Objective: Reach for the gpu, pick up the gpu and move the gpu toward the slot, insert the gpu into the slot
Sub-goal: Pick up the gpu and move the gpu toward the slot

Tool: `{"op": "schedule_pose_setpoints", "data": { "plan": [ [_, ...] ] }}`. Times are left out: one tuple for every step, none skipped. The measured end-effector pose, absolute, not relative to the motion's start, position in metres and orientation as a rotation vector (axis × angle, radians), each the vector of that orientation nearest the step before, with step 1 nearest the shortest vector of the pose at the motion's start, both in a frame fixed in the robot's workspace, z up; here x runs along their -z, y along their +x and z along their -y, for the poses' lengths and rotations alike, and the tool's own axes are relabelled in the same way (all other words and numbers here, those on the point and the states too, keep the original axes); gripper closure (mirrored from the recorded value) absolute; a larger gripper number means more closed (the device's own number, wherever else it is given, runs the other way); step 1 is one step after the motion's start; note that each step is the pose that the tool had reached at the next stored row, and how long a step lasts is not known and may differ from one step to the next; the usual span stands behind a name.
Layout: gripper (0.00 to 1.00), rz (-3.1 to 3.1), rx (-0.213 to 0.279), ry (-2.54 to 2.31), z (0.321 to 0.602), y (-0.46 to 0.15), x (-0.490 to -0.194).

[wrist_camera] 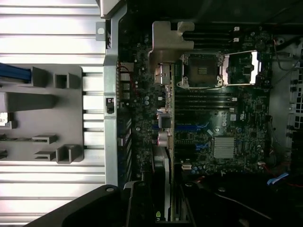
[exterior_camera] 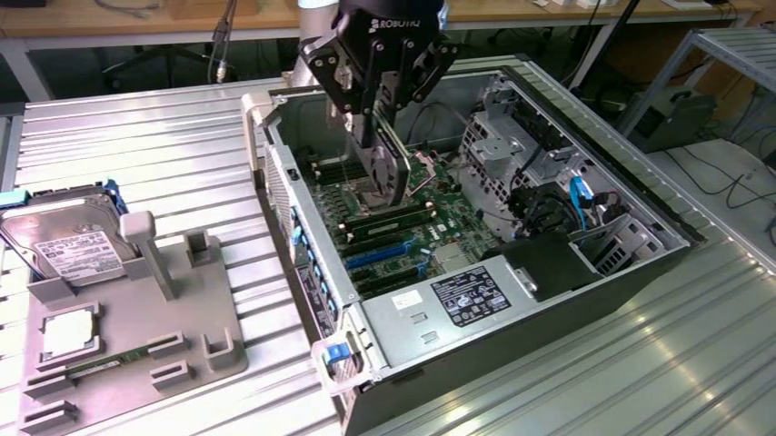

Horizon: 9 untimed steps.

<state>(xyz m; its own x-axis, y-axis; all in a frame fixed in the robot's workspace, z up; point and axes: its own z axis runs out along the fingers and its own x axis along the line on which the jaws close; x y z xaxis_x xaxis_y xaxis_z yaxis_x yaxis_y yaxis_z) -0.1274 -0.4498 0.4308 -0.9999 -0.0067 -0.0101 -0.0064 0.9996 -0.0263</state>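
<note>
As the task stands: reach and pick-up look done, the gpu (exterior_camera: 388, 177) being in the grip; the carry toward the slot (exterior_camera: 378, 255) seems partway; insertion is left
case (exterior_camera: 679, 232): open on the metal table (exterior_camera: 145, 154); green motherboard (exterior_camera: 459, 218) exposed inside
arm: comes down from above into the case opening; wrist points down at the board
gripper (exterior_camera: 378, 127): fingers pinch the card's two faces at its upper end
gpu: hangs roughly upright over the memory slots (exterior_camera: 388, 221); appears clear of the board; silver bracket (wrist_camera: 172, 40) at the end away from the fingers
slot: blue, empty, apart from the card, lower in the exterior view
</note>
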Motion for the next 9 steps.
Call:
{"op": "schedule_pose_setpoints", "data": {
  "plan": [
    [0.73,-3.131,0.041,-0.01,0.45,-0.126,-0.431],
    [0.73,-3.131,0.041,-0.01,0.45,-0.124,-0.431],
    [0.73,-3.131,0.041,-0.01,0.45,-0.122,-0.431],
    [0.73,-3.131,0.041,-0.01,0.45,-0.121,-0.431],
    [0.73,-3.131,0.041,-0.01,0.45,-0.119,-0.431],
    [0.73,-3.131,0.041,-0.01,0.45,-0.118,-0.431],
    [0.73,-3.131,0.041,-0.01,0.45,-0.117,-0.431],
    [0.73,-3.131,0.041,-0.01,0.45,-0.115,-0.431],
    [0.73,-3.131,0.041,-0.01,0.45,-0.114,-0.431]
  ]
}}
